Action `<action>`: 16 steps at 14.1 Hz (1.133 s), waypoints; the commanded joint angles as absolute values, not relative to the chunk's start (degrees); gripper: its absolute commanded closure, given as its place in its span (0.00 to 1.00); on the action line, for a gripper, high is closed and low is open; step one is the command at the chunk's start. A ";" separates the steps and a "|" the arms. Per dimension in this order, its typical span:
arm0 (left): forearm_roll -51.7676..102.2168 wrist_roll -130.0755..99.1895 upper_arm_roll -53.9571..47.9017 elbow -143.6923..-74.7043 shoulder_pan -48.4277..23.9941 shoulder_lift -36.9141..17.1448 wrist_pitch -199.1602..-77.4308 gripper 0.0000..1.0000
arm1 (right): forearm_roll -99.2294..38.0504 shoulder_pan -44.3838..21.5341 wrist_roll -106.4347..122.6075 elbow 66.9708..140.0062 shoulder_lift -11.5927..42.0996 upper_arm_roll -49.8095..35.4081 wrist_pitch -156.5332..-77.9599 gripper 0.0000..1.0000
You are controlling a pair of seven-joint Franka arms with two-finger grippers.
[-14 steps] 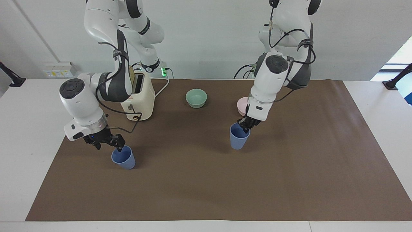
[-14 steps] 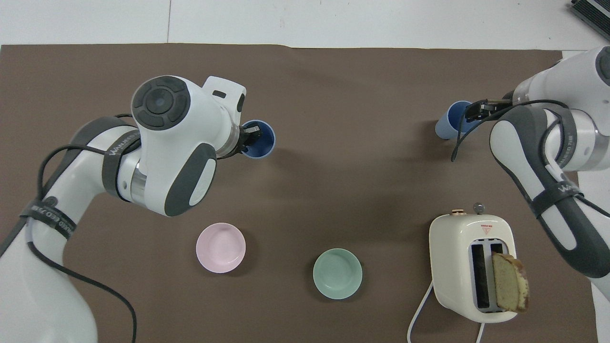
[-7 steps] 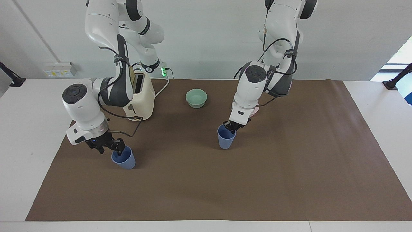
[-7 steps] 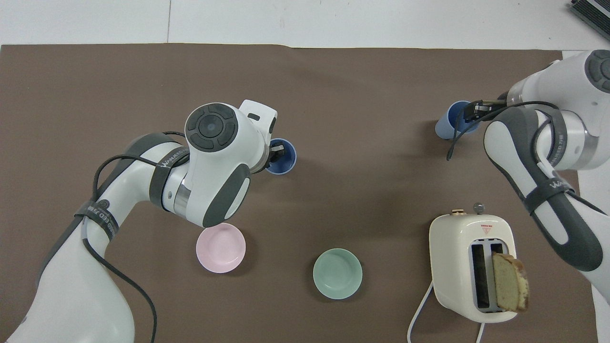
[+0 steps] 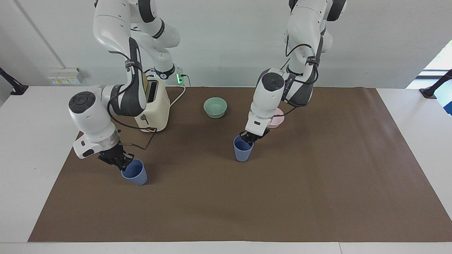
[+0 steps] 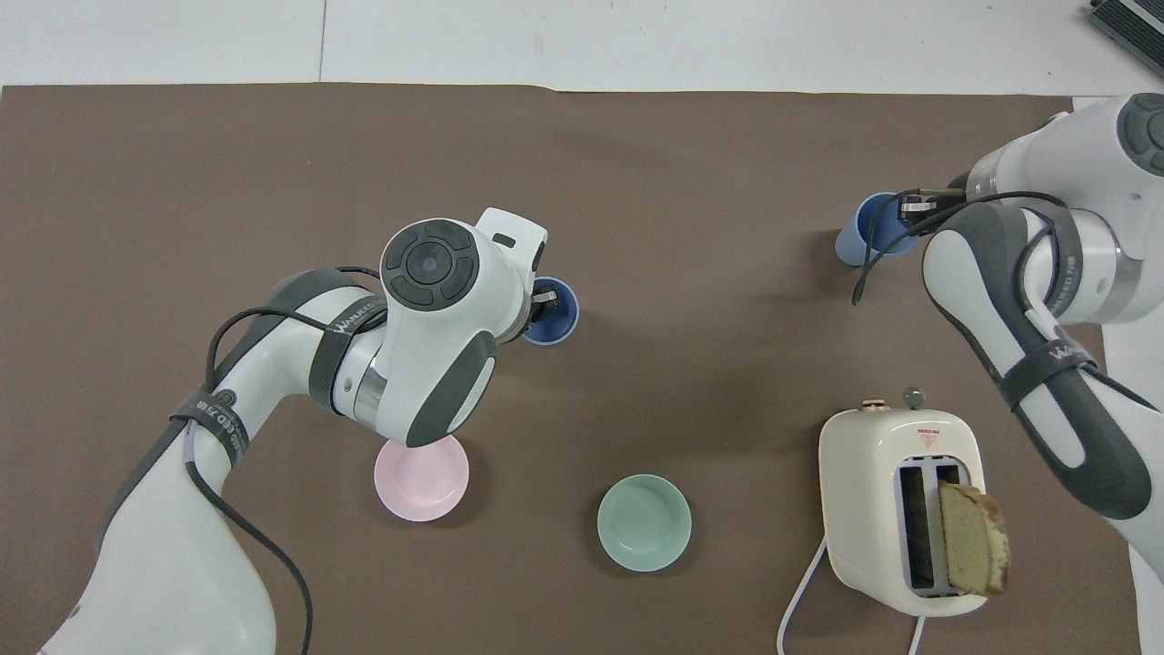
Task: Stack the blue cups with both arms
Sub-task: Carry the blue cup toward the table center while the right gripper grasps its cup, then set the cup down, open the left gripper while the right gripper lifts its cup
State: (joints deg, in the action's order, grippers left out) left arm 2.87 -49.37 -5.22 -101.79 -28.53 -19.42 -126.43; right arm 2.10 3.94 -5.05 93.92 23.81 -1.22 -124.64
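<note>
Two blue cups stand upright on the brown mat [image 5: 317, 197] that covers the tabletop [image 5: 31, 141], well apart from each other. The left pincer [image 5: 251, 136] has its fingers closed on the rim of the cup near the mat's middle [image 5: 243, 152], one finger inside the mouth and one outside; this cup sits farther from the robots than the pink bowl [image 6: 421, 479], which the arm's wrist partly hides. The right pincer [image 5: 120, 161] is likewise clamped shut on the rim of the other cup [image 5: 135, 173], which stands toward the right arm's end of the tabletop, farther from the robots than the cream toaster [image 6: 896, 509]. A slice of bread [image 6: 973, 539] sticks up out of one toaster slot. The pale green bowl [image 6: 644, 522] rests between the toaster and the pink bowl, nearer to the robots than either cup. Both cups appear to rest on the mat, though I cannot be sure of the middle one.
</note>
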 commanded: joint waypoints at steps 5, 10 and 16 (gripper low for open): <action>-0.51 -49.75 -3.95 -102.04 -29.45 -19.07 -126.74 0.00 | 0.88 3.69 -3.78 93.34 21.54 -1.67 -123.93 1.00; -2.98 -49.13 -3.43 -101.34 -26.38 -15.74 -123.31 0.00 | 0.97 3.43 -3.08 93.08 16.53 -4.03 -120.59 1.00; -3.08 -32.99 -3.60 -101.78 -18.47 -7.40 -112.43 0.00 | 0.79 3.34 -4.22 91.85 9.33 -10.80 -115.49 1.00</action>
